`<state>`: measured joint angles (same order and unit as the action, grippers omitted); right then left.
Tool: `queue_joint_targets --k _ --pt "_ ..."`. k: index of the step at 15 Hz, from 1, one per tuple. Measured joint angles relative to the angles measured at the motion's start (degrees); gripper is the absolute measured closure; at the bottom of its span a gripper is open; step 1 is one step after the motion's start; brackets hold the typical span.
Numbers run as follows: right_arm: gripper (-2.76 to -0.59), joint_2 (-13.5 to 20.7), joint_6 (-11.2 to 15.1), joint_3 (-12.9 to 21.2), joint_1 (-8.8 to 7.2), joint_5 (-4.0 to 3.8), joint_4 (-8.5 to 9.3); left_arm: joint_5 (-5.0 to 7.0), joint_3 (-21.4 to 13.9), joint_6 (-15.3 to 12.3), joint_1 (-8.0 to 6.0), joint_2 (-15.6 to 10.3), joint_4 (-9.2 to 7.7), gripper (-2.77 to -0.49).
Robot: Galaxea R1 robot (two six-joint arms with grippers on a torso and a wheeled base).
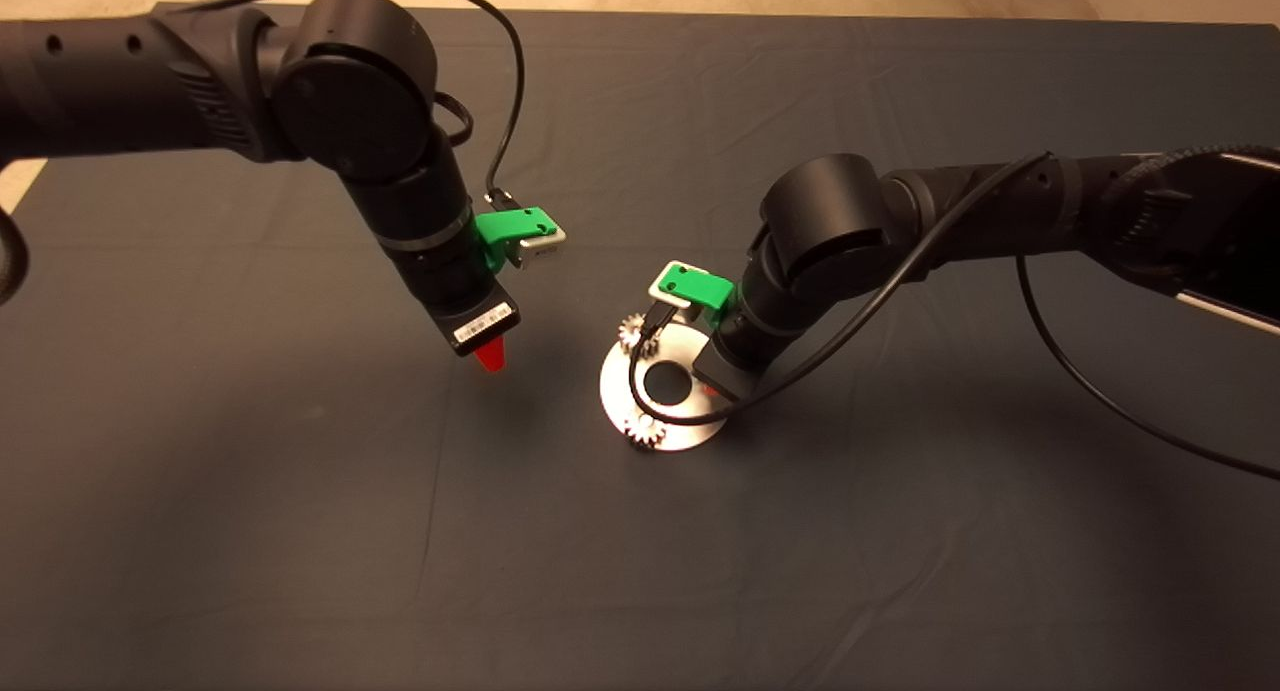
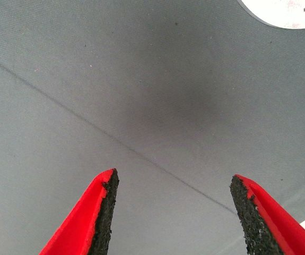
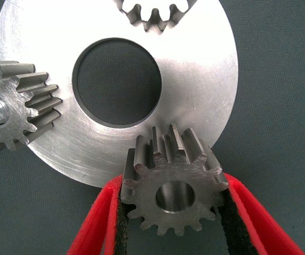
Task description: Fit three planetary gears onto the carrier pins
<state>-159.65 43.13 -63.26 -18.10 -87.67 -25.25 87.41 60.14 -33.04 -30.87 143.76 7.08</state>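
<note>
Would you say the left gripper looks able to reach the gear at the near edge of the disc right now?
Probably yes. The left gripper hangs open over bare mat beside the disc, and nothing lies between it and that gear; the right gripper works at the disc's right side.

White sticker (image 1: 484, 322) on end face of left arm's wrist, just above red finger: dark print on it, too small to read. Nothing else lettered except left wrist camera's pale housing: none on gears, disc, mat, green camera mounts or cables. No brand, no number, no sign legible in any view.
</note>
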Motion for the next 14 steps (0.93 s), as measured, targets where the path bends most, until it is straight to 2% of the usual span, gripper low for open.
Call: queue_joint_targets --k 14 --pt "-1.01 1.2 0.0 2.2 0.17 -0.13 -0.02 -0.01 0.0 0.0 -0.33 -0.8 -0.04 -1.46"
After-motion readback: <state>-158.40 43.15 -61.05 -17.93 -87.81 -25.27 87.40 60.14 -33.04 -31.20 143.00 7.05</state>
